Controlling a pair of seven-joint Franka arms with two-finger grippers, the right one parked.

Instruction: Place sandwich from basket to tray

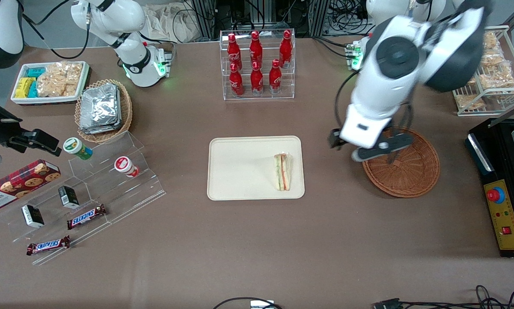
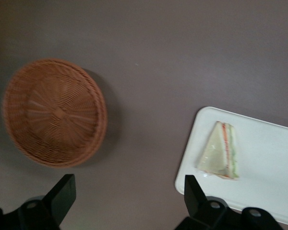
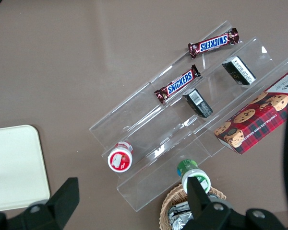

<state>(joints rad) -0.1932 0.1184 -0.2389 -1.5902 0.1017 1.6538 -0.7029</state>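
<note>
The fingers (image 2: 66,193) are spread apart, gripping nothing; the gripper (image 2: 127,201) hangs above bare worktop (image 1: 257,240) between the empty basket (image 2: 54,111) and the tray (image 2: 273,191), where the sandwich (image 2: 220,151) lies, evidently delivered.

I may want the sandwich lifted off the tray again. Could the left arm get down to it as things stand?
Probably yes. The sandwich lies alone on the tray with nothing over it. The left gripper hangs open above the table between basket and tray.
</note>
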